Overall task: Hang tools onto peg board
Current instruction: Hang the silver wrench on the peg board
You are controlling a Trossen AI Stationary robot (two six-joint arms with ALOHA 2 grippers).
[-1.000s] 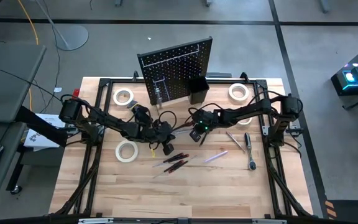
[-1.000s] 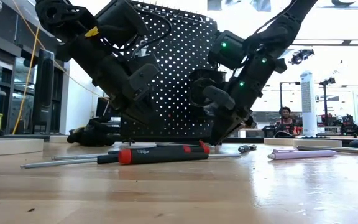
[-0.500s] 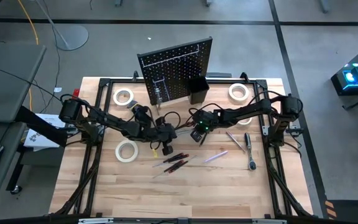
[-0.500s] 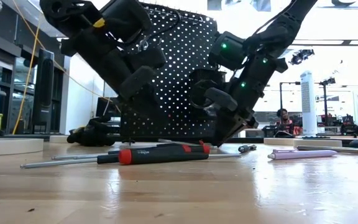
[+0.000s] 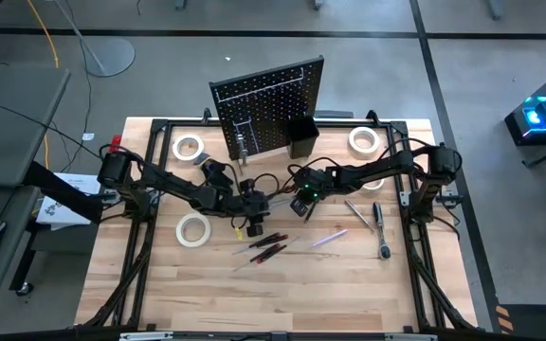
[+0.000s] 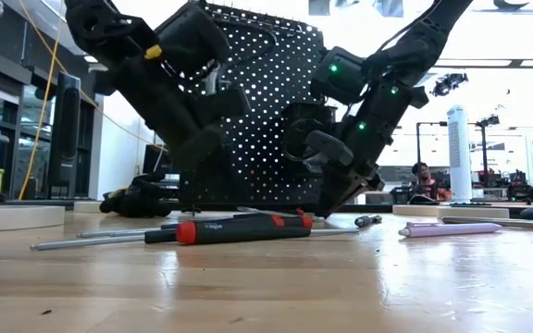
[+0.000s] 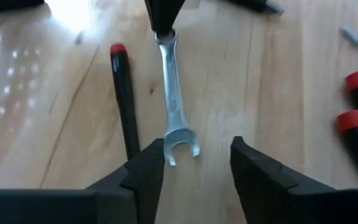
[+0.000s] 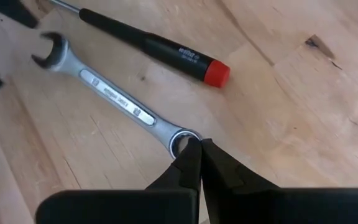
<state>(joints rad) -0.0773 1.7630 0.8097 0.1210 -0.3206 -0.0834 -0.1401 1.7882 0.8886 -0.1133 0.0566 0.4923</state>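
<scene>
Wrench (image 7: 174, 99) lies between the open left gripper (image 7: 196, 168) and shut right gripper (image 8: 199, 163).

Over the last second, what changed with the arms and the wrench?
The left gripper opened its fingers at the open end of the silver wrench, and its arm shifted slightly toward the table's middle. The right gripper stayed shut, pinching the wrench's ring end. The screwdrivers, tape rolls and peg board stayed put.
</scene>
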